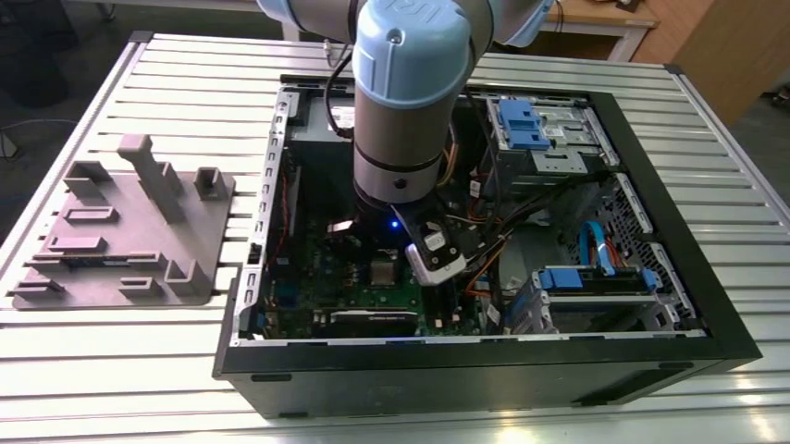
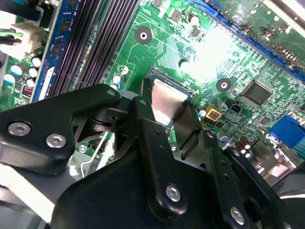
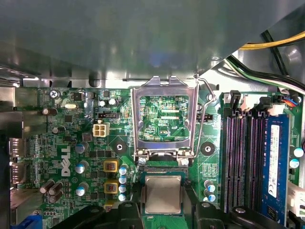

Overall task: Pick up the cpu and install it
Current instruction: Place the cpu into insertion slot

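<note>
The cpu (image 3: pixel 163 194) (image 2: pixel 166 101) is seated flat in the socket on the motherboard (image 3: pixel 62 143), below the raised socket frame (image 3: pixel 165 119). It is flanked closely by the gripper (image 2: pixel 172 110) fingers (image 2: pixel 151 125) — actual grip cannot be told. The computer case (image 1: pixel 691 305) is entered from above by the arm (image 1: pixel 401 102).

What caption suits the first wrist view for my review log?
End effector astride the cpu at the motherboard socket, load plate swung up.
</note>
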Robot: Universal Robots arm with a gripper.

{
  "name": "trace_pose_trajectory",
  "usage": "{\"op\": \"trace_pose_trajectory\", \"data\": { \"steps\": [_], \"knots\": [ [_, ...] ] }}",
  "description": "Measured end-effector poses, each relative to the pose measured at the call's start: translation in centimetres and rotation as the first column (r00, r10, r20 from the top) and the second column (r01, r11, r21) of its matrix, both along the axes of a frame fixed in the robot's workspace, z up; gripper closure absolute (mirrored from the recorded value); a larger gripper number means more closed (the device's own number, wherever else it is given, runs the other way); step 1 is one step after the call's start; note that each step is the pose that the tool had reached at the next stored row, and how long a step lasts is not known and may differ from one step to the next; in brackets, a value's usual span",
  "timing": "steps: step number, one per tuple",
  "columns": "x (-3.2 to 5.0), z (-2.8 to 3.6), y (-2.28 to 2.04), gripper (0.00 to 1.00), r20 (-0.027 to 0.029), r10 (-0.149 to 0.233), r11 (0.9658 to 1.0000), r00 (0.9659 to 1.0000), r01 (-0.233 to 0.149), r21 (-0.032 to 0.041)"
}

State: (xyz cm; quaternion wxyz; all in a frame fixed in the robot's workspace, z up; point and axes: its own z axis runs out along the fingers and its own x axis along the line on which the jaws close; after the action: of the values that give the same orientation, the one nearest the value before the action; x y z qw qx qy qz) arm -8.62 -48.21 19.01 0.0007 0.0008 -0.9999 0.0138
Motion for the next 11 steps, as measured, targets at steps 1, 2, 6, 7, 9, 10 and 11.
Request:
{"op": "trace_pose_trajectory", "data": {
  "steps": [1,2,6,7,9,10,11],
  "knots": [
    [0.01,-0.02,0.01,0.57,0.0004,0.0,1.0,1.0,0.0,0.0004],
    [0.01,-0.05,0.01,0.56,0.0006,0.0,1.0,1.0,0.0,0.0009],
    [0.0,-0.03,0.0,0.49,0.0001,0.0,1.0,1.0,0.0,0.0001],
    [0.0,-0.02,0.0,0.49,0.0001,0.0,1.0,1.0,0.0,0.0],
    [0.0,0.37,0.0,0.49,-0.0001,0.0,1.0,1.0,0.0,0.0002],
    [0.0,0.67,0.0,0.49,-0.0001,0.0,1.0,1.0,0.0,0.0002],
    [0.0,0.94,0.0,0.49,-0.0003,0.0,1.0,1.0,0.0,0.0002]
  ]
}}
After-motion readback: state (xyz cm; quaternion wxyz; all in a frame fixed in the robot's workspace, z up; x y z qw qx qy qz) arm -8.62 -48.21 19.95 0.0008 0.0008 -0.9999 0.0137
